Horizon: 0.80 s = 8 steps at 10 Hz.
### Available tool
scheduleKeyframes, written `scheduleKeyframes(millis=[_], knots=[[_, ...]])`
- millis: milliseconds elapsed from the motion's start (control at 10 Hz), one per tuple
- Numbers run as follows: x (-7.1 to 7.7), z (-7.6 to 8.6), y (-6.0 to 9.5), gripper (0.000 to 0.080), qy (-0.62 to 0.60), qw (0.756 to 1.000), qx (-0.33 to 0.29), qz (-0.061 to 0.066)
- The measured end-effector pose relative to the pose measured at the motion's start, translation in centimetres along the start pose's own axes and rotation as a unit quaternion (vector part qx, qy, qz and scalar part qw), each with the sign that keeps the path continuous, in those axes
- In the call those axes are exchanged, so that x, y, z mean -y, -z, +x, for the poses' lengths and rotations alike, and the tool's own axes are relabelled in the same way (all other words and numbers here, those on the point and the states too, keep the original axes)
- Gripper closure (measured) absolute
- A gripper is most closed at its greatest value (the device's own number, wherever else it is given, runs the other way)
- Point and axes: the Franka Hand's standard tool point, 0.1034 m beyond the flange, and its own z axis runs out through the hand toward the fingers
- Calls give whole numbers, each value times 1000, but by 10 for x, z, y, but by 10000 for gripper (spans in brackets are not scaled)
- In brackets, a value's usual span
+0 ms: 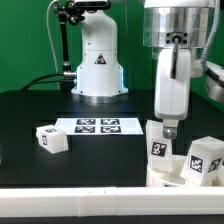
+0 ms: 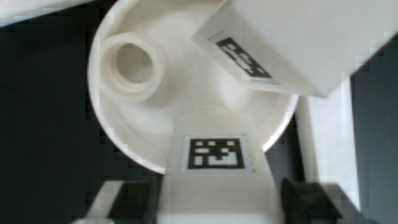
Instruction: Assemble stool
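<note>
First, exterior view: seat [image 1: 162, 178] low at exterior view's right, just beside rail [image 1: 80, 195]. Gripper [image 1: 170, 128] above seat, closed narrow on gripped leg [image 1: 159, 143]. Second leg [image 1: 205, 157] next to it, also at seat. Loose leg [image 1: 52, 140] and marker board [image 1: 97, 126] well apart from seat; bare table [image 1: 30, 110] around them. Wrist view: fingers [image 2: 118, 200] pinch gripped leg [image 2: 217, 155] at seat [image 2: 160, 110] rim. Socket hole [image 2: 132, 60] unobstructed. Second leg [image 2: 267, 50] overlaps the seat's far rim.
</note>
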Motion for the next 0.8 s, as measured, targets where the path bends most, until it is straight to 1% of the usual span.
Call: scheduleKeyframes(millis=[100, 200, 300, 400, 500, 600, 800], knots=[[0, 0, 0, 465, 7, 1000, 0, 0], [0, -1, 1, 346, 15, 1000, 0, 0], [1, -3, 6, 222, 27, 1000, 3, 2], [2, -5, 11, 222, 50, 999, 6, 5], [4, -6, 19, 165, 61, 998, 11, 11], [3, -7, 25, 154, 93, 995, 15, 22], [2, -6, 23, 151, 176, 984, 12, 21]])
